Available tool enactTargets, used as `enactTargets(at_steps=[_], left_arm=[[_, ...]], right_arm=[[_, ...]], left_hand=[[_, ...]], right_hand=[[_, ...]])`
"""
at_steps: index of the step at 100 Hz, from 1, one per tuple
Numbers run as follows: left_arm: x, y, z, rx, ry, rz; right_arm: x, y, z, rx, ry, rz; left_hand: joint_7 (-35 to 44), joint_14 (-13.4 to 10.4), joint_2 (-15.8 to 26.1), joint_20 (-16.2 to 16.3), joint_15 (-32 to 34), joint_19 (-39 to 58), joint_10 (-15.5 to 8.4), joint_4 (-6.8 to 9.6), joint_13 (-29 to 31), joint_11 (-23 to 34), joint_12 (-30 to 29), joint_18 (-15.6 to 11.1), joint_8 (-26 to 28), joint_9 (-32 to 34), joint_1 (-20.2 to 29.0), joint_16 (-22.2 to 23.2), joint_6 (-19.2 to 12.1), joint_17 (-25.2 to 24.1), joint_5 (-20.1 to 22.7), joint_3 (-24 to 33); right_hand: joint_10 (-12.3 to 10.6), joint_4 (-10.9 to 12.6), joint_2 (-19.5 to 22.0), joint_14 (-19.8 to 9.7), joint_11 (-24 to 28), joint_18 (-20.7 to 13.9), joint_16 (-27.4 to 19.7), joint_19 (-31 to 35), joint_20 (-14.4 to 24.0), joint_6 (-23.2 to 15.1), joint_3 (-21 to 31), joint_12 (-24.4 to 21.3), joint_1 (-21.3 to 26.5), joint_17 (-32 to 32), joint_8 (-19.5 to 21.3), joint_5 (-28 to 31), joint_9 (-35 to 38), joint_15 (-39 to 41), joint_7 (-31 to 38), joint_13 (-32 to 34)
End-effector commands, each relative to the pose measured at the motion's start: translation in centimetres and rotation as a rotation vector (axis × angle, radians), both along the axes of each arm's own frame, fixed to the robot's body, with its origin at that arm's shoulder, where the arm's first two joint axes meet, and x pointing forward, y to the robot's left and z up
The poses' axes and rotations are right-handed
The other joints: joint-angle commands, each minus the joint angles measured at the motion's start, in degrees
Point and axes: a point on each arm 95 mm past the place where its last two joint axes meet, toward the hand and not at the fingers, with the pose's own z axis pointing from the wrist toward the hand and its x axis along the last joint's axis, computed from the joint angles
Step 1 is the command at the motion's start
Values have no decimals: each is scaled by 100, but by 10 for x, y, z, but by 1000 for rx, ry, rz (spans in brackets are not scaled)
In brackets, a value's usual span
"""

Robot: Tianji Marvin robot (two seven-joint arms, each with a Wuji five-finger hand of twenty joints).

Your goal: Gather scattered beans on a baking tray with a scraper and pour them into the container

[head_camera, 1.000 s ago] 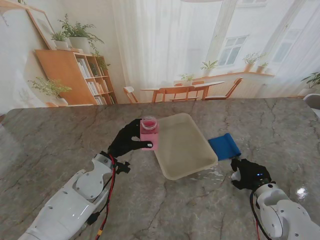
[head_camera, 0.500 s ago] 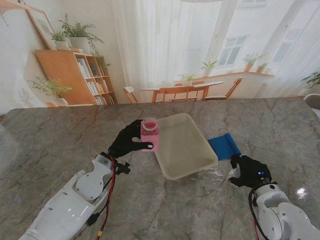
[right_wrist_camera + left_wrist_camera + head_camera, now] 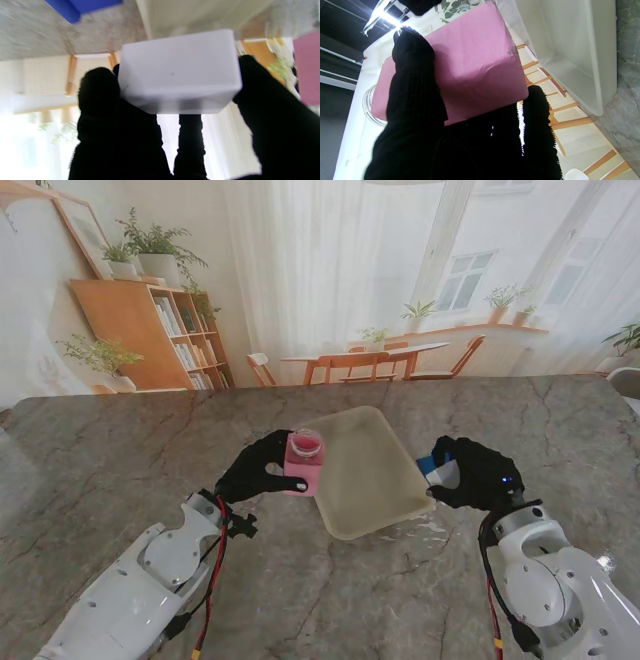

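The baking tray (image 3: 370, 470) is a smooth, pale cream rectangle with round corners and a low rim. It lies on the grey marble table (image 3: 120, 470), and its long side runs from about 5 o'clock to 11 o'clock in the stand's view. No beans can be made out on it.

The left hand (image 3: 258, 468), in a fuzzy black glove, is wrapped around the container (image 3: 303, 462). This is a clear jar with a pink paper label. It sits at the tray's 9 o'clock edge, tipped a little, mouth up.

The right hand (image 3: 470, 472) is closed on the scraper (image 3: 178, 72), a smooth white block, at the tray's 3 o'clock edge. A blue cloth (image 3: 432, 464) peeks out beside it.
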Motion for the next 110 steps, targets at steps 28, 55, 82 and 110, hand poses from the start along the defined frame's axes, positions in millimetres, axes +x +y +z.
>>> enactTargets(at_steps=[28, 55, 82, 110], left_arm=[[-4, -2, -6, 65, 1, -48], [-11, -1, -9, 128, -12, -65], [-15, -1, -9, 151, -20, -68], [-17, -2, -7, 156, -29, -72]], right_arm=[[19, 61, 55, 96, -136, 216], [28, 100, 69, 149, -181, 350], [37, 125, 65, 177, -178, 477], [47, 140, 58, 162, -141, 577]], left_hand=[[805, -142, 1165, 197, 299, 105, -921, 668, 324, 894, 397, 29, 154, 1108, 1410, 116, -1129, 77, 1098, 875], [847, -160, 1176, 202, 302, 105, -932, 676, 318, 891, 386, 20, 113, 1095, 1409, 119, -1150, 76, 1082, 858], [876, -167, 1179, 206, 302, 109, -934, 677, 313, 898, 385, 8, 87, 1093, 1411, 120, -1162, 74, 1065, 851], [908, -174, 1182, 208, 303, 113, -946, 678, 312, 905, 381, -1, 62, 1091, 1408, 122, -1167, 80, 1056, 848]], right_hand=[[-804, 146, 410, -1090, 704, -968, 130, -113, -59, -208, 852, 164, 1722, 73, -130, 91, 652, 252, 275, 579], [-849, 135, 403, -1125, 703, -1012, 152, -123, -49, -256, 873, 165, 1700, 100, -149, 96, 676, 214, 296, 610], [-889, 120, 398, -1165, 704, -1050, 167, -127, -40, -314, 889, 156, 1672, 117, -165, 106, 697, 188, 321, 636], [-914, 105, 391, -1173, 708, -1070, 182, -130, -31, -360, 920, 148, 1644, 129, -188, 106, 701, 167, 345, 649]])
